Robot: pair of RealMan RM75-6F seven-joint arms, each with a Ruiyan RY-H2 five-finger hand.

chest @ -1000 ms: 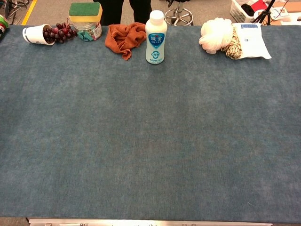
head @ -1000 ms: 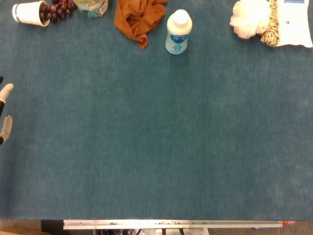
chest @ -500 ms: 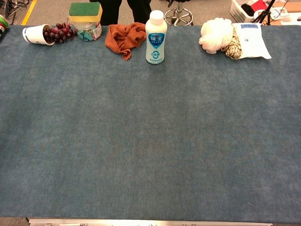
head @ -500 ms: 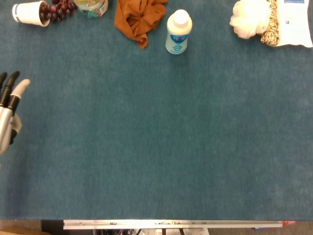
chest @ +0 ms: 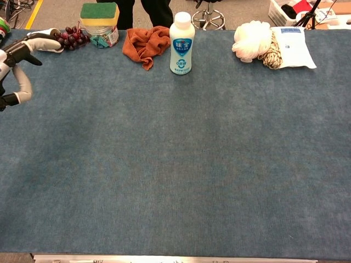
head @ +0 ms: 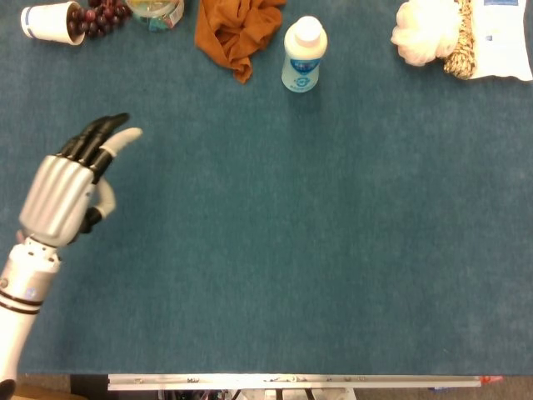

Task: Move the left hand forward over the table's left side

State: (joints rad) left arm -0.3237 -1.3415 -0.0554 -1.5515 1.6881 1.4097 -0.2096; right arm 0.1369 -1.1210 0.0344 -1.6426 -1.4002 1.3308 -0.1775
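Your left hand (head: pixel 60 196) is over the left side of the bench (head: pixel 291 250), back of the hand up, wrist and forearm trailing toward the near-left corner. Its fingers (head: pixel 107 133) are stretched out and lie close together, pointing forward and slightly toward the middle; thumb sits apart below them. They hold nothing, and nothing lies under or beside them, just bare blue surface.

In the chest view your left hand (chest: pixel 13 60) shows only at the left edge, fingers (chest: pixel 44 43) extended toward the far rim, thumb curving up toward them.

Ahead of the fingers, along the far edge:
- white cup (head: pixel 50 22) lying on its side, slightly left of the fingertips' line, well apart from them
- grapes (head: pixel 98 17) bunched at the cup's mouth, touching it
- small jar (chest: pixel 102 34) with a green-and-yellow sponge (chest: pixel 99 13) on top, just beside the grapes
- orange cloth (head: pixel 237 29) crumpled, ahead and right of the fingers
- white bottle (head: pixel 303 55) upright, just right of the cloth, further right of the fingers

Far right of the fingers, at the far-right corner: white bath puff (head: pixel 425 33), a coil of rope (head: pixel 460 50) touching it, and a white packet (head: pixel 501 40) beside that.

Your right hand shows in neither view.
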